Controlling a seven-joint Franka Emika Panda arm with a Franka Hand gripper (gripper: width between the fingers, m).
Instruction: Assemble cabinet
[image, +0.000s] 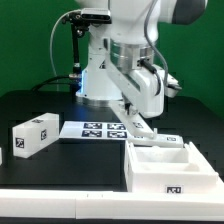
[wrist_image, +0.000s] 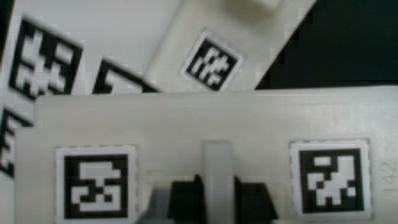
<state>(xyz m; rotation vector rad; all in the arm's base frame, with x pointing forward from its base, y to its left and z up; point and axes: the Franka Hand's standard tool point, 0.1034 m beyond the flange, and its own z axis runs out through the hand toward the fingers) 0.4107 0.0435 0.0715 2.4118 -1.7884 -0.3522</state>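
Note:
The cabinet's open compartmented shell stands at the front on the exterior view's right. A white tagged block lies on the exterior view's left. My gripper reaches down just behind the shell onto a flat white panel. In the wrist view that panel carries two tags, and a thin raised ridge runs between them. My gripper is shut on this ridge, with a dark finger on each side of it. Whether the panel rests on the table or hangs above it I cannot tell.
The marker board lies on the black table between the block and the panel. Another white tagged piece shows beyond the panel in the wrist view. The robot's base stands behind, with a white edge along the table's front.

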